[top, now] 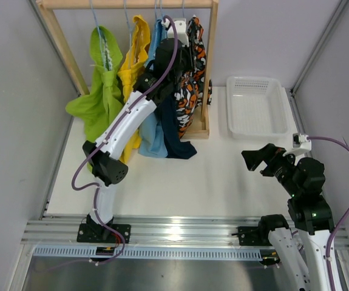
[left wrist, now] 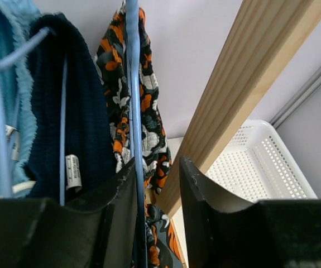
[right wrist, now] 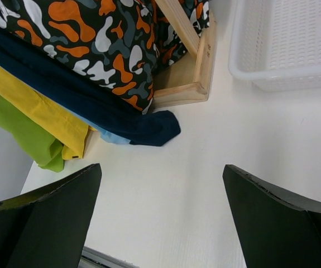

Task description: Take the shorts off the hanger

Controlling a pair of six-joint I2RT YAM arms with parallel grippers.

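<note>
overhead plus wrist views of shorts (top: 104, 109)

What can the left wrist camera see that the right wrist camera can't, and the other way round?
Only the left wrist view: a blue hanger up close and a white label inside the navy shorts.

Only the right wrist view: the green shorts, the yellow shorts, the table and the rack's wooden foot, with the navy hem lying on the table.

Both: the navy shorts, the patterned shorts and the white basket.
</note>
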